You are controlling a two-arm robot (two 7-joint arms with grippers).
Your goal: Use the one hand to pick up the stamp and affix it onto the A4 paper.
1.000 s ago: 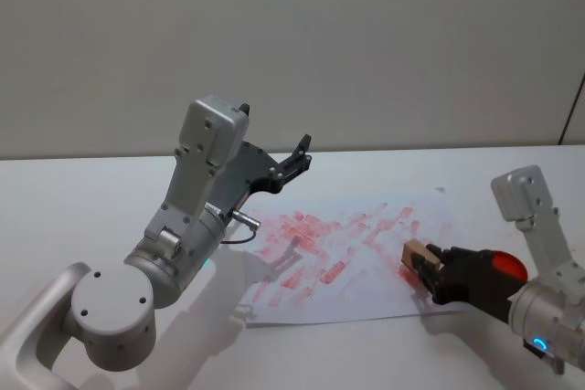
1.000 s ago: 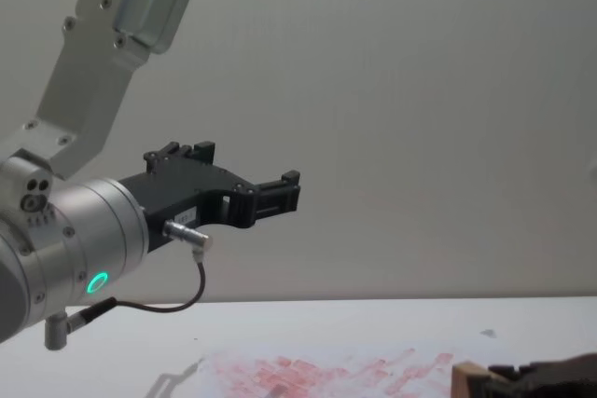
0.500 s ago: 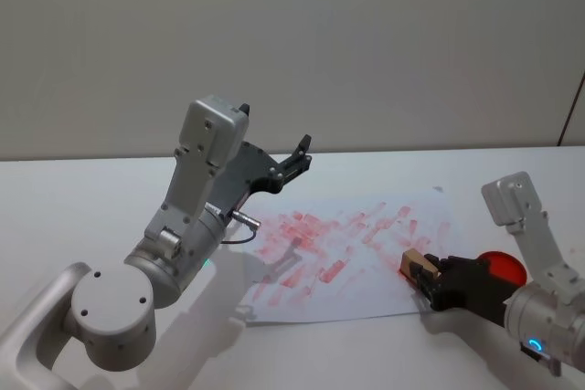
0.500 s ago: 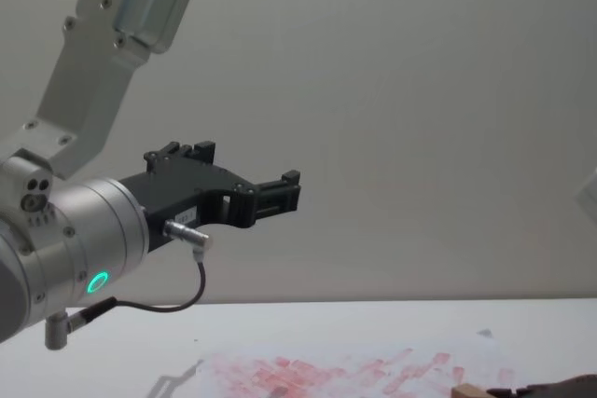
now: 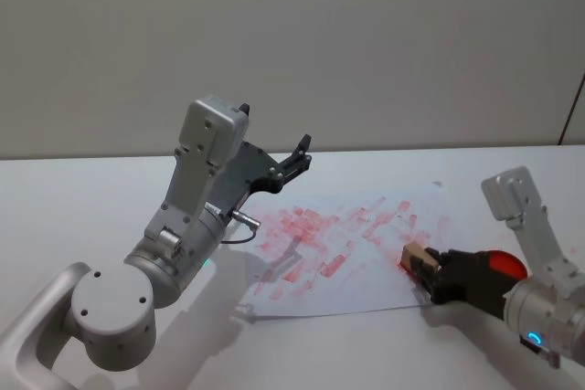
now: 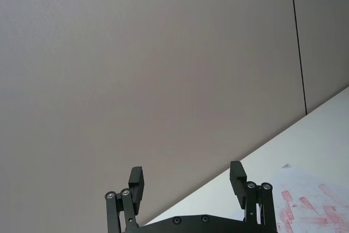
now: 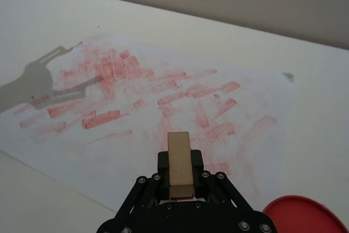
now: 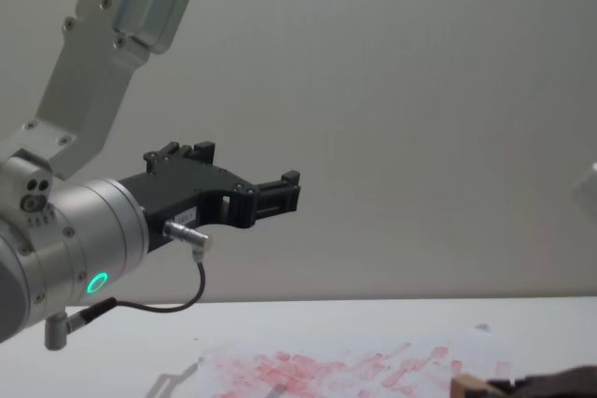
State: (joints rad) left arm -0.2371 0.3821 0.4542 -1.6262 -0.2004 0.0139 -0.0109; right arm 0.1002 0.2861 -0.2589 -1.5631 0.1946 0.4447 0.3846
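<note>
My right gripper [image 5: 423, 264], the hand, is shut on the stamp [image 5: 414, 254], a small light-brown block. It holds the stamp low over the near right part of the A4 paper [image 5: 338, 244], and I cannot tell whether they touch. In the right wrist view the stamp [image 7: 179, 163] stands between the black fingers [image 7: 203, 168], pointing at the red-smeared A4 paper [image 7: 136, 96]. The chest view shows a sliver of the stamp [image 8: 466, 385] at the paper's [image 8: 336, 365] right edge. My left gripper [image 5: 297, 160] hangs open, raised above the paper's far left side; it is also seen open [image 6: 186, 181] and from the side [image 8: 280, 191].
A red round pad [image 5: 504, 268] lies on the white table just right of the paper, beside my right gripper; the same pad [image 7: 305, 216] shows in the right wrist view. The left arm [image 5: 183, 226] stands tall over the table's left half. A plain wall rises behind the table.
My right gripper dipped with the stamp to the paper's right part and has come up slightly. The paper has shifted a little toward the back. The left arm stayed still.
</note>
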